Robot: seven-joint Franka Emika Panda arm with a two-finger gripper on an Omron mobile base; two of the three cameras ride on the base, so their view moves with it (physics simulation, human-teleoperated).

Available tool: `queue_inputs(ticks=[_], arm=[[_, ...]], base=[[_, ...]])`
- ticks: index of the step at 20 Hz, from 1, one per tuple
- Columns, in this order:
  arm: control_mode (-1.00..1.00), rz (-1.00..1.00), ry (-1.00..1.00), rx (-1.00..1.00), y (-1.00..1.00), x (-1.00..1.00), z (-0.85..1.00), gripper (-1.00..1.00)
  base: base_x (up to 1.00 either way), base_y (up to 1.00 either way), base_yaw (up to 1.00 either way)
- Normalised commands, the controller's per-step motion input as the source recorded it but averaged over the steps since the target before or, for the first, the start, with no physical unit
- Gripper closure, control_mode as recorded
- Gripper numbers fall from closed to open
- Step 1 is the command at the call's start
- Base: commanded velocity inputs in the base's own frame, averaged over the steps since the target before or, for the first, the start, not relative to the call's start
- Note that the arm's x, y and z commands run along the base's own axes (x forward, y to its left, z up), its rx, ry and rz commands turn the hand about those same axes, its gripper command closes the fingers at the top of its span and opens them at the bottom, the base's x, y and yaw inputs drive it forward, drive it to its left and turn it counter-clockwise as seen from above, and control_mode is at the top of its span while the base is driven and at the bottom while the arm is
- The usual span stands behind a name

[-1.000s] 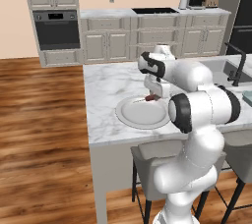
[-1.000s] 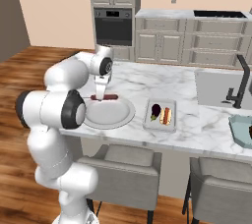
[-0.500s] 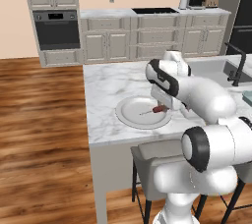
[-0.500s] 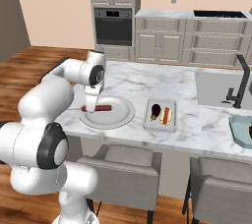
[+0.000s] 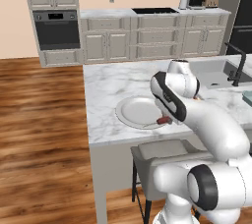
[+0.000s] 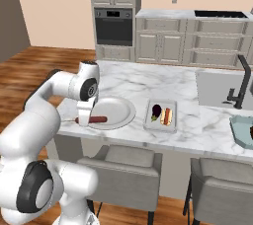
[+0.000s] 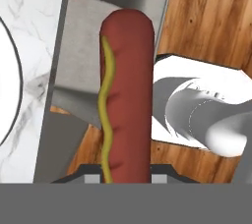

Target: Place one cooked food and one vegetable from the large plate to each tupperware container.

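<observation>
Hot dog (image 7: 125, 95) with a mustard line sits between the gripper (image 6: 84, 119) fingers, jaws closed on its lower end. It hangs past the near edge of the counter, clear of the large plate (image 6: 120, 108). Pale rectangular container (image 6: 162, 115) lies just right of the plate.

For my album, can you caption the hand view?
The tool holds a sausage with mustard past the counter edge.

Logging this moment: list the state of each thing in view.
Claw: shut on the sausage.
Sausage: held, mustard stripe along it, past the counter's near edge.
Plate: on the counter, bare.
White container: open, holds two foods.
Teal container: open.
</observation>
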Motion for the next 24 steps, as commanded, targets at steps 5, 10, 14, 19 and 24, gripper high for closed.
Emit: queue_inputs(ticks=[5, 10, 14, 19, 24], arm=[[1.00, 0.00, -0.01, 0.00, 0.00, 0.00, 0.00, 1.00], [1.00, 0.00, 0.00, 0.00, 0.00, 0.00, 0.00, 1.00], [1.00, 0.00, 0.00, 0.00, 0.00, 0.00, 0.00, 1.00], [1.00, 0.00, 0.00, 0.00, 0.00, 0.00, 0.00, 1.00], [1.00, 0.00, 0.00, 0.00, 0.00, 0.00, 0.00, 1.00]], base=[[0.02, 0.00, 0.00], [0.05, -0.69, 0.00], [0.08, -1.00, 0.00], [0.06, -1.00, 0.00], [0.03, -1.00, 0.00]])
